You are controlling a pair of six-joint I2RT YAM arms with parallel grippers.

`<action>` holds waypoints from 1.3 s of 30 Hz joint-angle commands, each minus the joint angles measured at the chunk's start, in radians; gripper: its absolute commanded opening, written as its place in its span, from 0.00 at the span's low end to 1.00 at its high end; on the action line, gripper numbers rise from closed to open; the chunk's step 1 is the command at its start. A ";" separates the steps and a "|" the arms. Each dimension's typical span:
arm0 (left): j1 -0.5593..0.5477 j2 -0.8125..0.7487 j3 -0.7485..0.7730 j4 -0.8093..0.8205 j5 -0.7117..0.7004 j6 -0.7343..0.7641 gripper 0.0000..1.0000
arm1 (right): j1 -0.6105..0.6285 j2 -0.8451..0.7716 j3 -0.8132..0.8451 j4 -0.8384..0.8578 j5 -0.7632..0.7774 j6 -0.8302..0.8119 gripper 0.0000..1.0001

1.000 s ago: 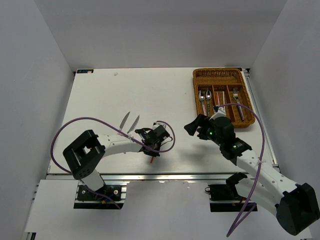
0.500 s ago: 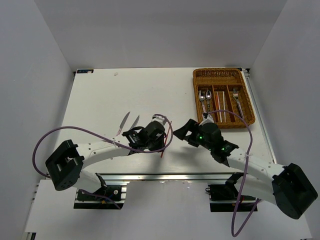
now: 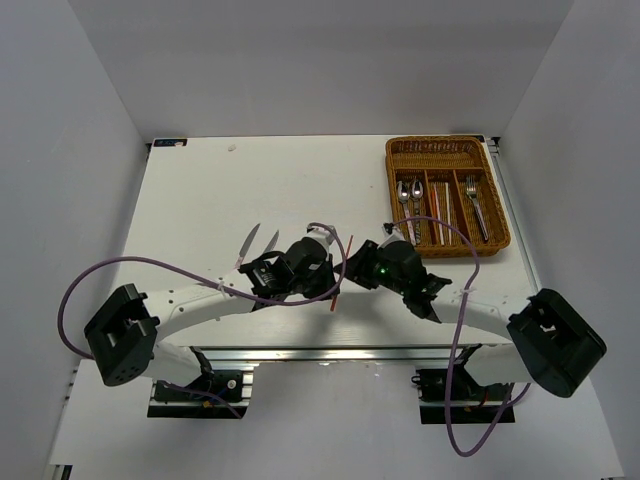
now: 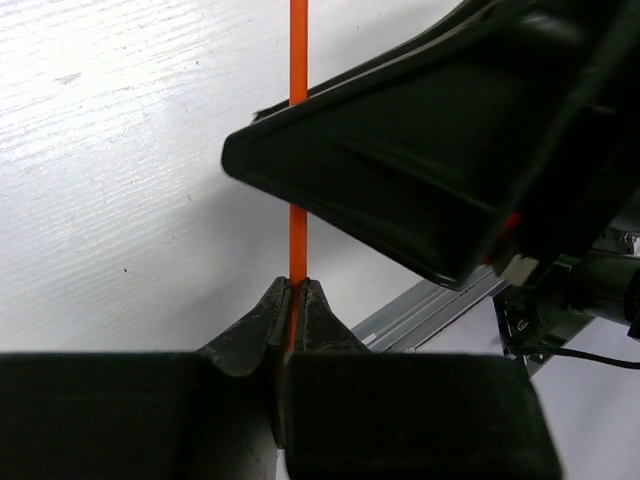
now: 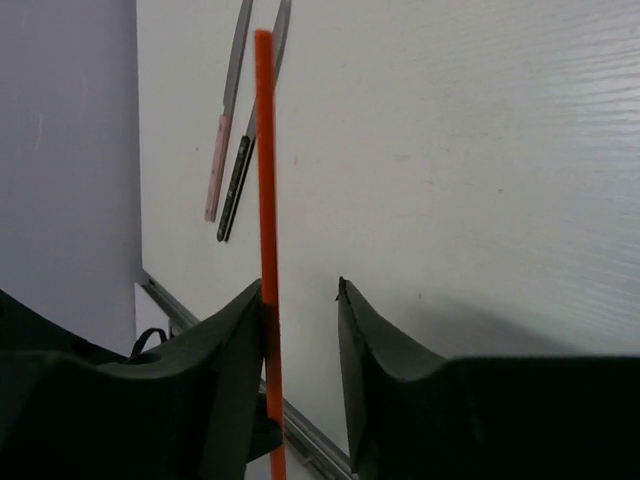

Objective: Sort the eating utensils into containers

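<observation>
The red chopstick is held over the table, near its front edge and well apart from the wicker tray. The left gripper is clamped on one end and offers it. The right gripper stands half wide around it: one finger touches, the other is apart. I judge this a handover, because the tray lies on the right side. Two knives lie on the table.
</observation>
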 commanded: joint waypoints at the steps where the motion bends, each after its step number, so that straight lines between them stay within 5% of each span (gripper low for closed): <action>1: -0.002 -0.038 0.027 0.017 -0.010 0.000 0.00 | 0.009 0.050 0.028 0.175 -0.102 0.011 0.37; 2: -0.002 -0.048 0.033 0.005 -0.047 0.000 0.11 | 0.007 0.057 0.025 0.219 -0.131 0.008 0.25; 3: -0.002 -0.054 0.038 -0.009 -0.078 -0.002 0.47 | 0.003 0.058 0.025 0.217 -0.133 -0.001 0.17; 4: -0.002 -0.060 0.047 -0.026 -0.113 -0.003 0.61 | -0.005 0.052 0.035 0.202 -0.129 -0.044 0.06; 6: -0.004 -0.084 0.087 -0.109 -0.212 -0.004 0.98 | -0.037 0.026 0.060 0.081 -0.072 -0.107 0.00; 13: -0.002 -0.189 0.197 -0.423 -0.524 0.084 0.98 | -0.296 0.064 0.305 -0.397 -0.017 -0.548 0.00; 16: -0.002 -0.236 0.204 -0.587 -0.678 0.102 0.98 | -0.390 0.118 0.451 -0.604 0.192 -0.781 0.00; 19: -0.002 -0.297 0.161 -0.640 -0.809 0.093 0.98 | -0.460 0.175 0.557 -0.691 0.374 -0.834 0.00; 26: -0.001 -0.390 0.029 -0.580 -0.816 0.081 0.98 | -0.588 0.323 0.732 -0.734 0.454 -0.931 0.00; 33: -0.001 -0.325 0.024 -0.555 -0.771 0.098 0.98 | -0.638 0.462 0.847 -0.773 0.497 -0.972 0.00; 35: -0.001 -0.315 0.020 -0.543 -0.765 0.105 0.98 | -0.640 0.495 0.864 -0.774 0.488 -0.974 0.08; 39: -0.001 -0.308 0.021 -0.540 -0.762 0.107 0.98 | -0.639 0.519 0.876 -0.805 0.465 -0.948 0.39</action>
